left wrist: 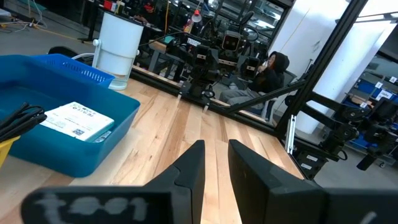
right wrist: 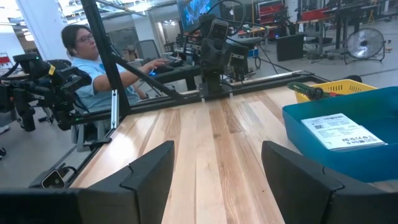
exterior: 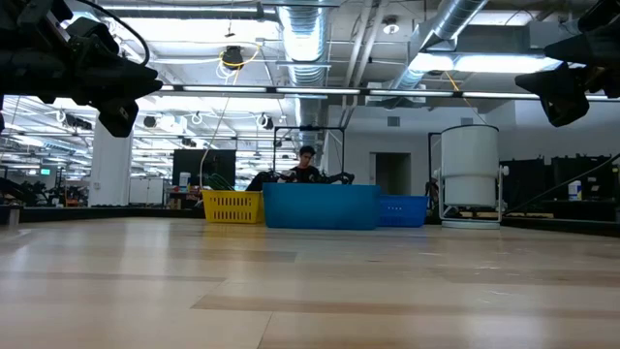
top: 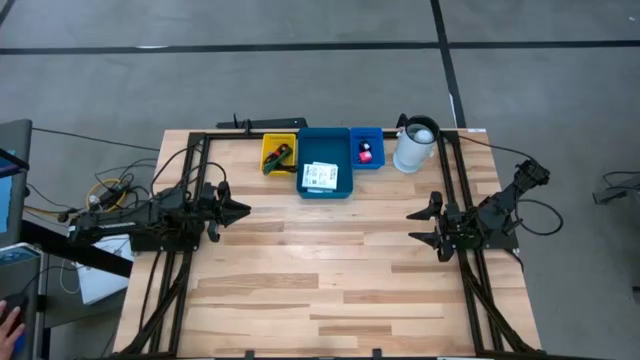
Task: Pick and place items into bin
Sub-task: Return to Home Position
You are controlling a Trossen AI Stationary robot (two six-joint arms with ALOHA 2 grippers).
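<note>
R pincer (right wrist: pixel 216 163) half open, holding nothing, over worktop (right wrist: pixel 205 124); L pincer (left wrist: pixel 215 163) open just a crack, empty, nr blue bin (left wrist: pixel 74 155).

The left arm (top: pixel 170 215) and right arm (top: pixel 480 220) are matte black, built of angular links ending in flat, wedge-shaped jaws. A thin black cable (top: pixel 545 212) loops beside the right arm.
</note>
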